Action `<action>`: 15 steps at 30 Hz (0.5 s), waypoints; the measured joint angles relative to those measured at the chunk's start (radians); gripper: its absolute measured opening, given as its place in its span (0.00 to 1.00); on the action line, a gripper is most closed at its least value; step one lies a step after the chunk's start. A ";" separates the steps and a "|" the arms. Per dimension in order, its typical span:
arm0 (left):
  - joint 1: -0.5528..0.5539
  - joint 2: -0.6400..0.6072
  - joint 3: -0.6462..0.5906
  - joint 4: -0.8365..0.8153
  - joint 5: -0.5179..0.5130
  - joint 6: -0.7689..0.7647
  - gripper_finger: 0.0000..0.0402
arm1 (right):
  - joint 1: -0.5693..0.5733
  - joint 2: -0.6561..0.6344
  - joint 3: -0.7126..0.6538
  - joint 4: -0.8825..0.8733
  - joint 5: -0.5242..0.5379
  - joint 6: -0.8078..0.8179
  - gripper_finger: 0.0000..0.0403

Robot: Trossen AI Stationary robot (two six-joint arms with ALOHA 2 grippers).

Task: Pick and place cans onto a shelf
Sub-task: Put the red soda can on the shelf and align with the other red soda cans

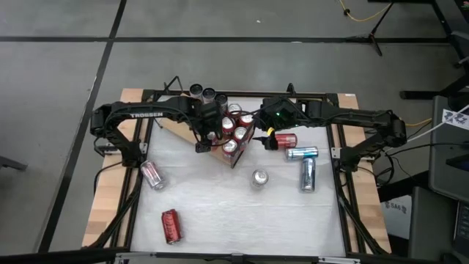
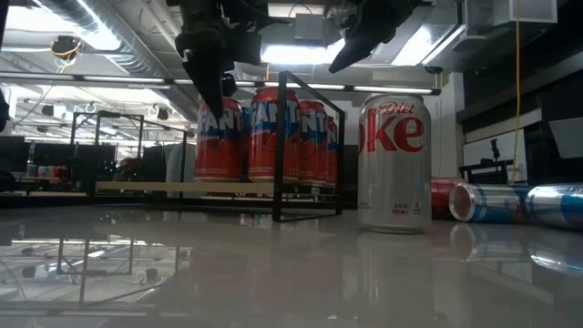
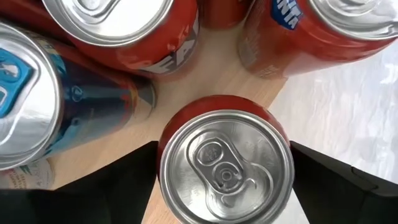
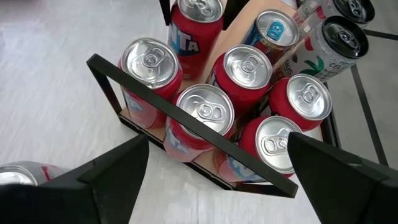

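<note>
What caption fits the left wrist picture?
Left tool straddling a red can standing on the shelf among other cans.

Seen from above: white table (image 1: 220, 213), both dark arms reaching in toward the far middle. Left gripper (image 1: 211, 132) over the shelf (image 1: 176, 126), among a cluster of upright red cans (image 1: 236, 130). Right gripper (image 1: 258, 138) just beside that cluster. Red can (image 1: 285, 139) and two silver cans (image 1: 305, 165) lying near the right arm; one silver-topped can (image 1: 259, 178) upright mid-table; pale can (image 1: 152, 174) and another red can (image 1: 171, 225) lying on the left side.
</note>
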 joint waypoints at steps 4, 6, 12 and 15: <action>0.000 -0.001 0.000 0.000 0.000 0.000 0.82 | 0.000 0.000 0.000 0.000 0.000 0.000 0.92; 0.000 -0.005 0.000 0.001 0.000 0.000 0.81 | 0.000 0.000 0.000 0.000 0.000 0.000 0.92; 0.000 -0.012 0.000 0.000 0.001 0.000 0.81 | 0.000 0.000 0.000 0.000 0.000 0.000 0.92; 0.000 -0.026 0.000 0.002 0.002 0.000 0.81 | 0.000 0.000 0.000 0.000 0.000 0.000 0.92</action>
